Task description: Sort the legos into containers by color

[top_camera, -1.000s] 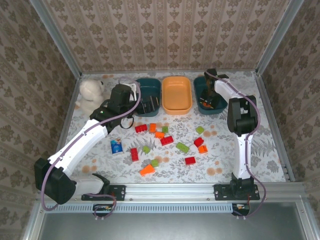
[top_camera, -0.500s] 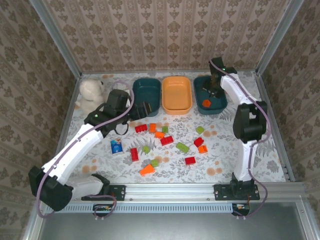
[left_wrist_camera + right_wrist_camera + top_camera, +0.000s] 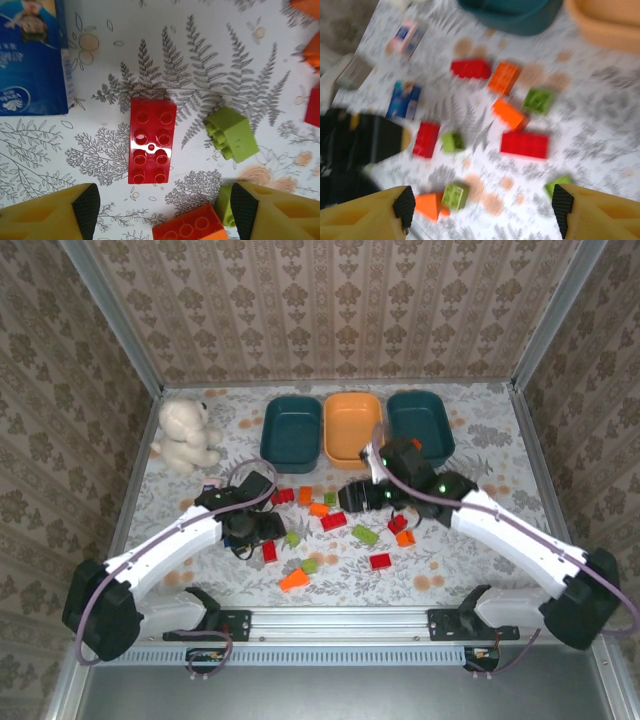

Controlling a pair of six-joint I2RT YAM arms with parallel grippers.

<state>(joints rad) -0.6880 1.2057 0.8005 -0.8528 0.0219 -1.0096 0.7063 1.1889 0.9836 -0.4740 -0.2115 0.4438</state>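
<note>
1. Walls papered in a beige damask pattern close in the back and both sides. They are edged by an aluminium frame.
2. The table is covered with a white cloth printed with grey ferns and orange blots.
3. The two arms reach inward over the cloth. The left gripper sits low over the left of the scatter, jaws spread wide with nothing between them. A red two-by-four brick lies flat just ahead of its fingers. The right gripper hangs over the middle of the scatter, jaws also wide and holding nothing.
4. Three tubs stand side by side along the far edge. The left teal tub and the orange tub show plain floors. The right teal tub holds an orange brick at its near end, half hidden by the right arm.
5. One white teddy bear sits at the far left.
6. One blue-and-white carton lies flat just left of the red brick.
7. The legos lie loose mid-table, near the tubs: five red, four orange and four green can be counted.
</note>
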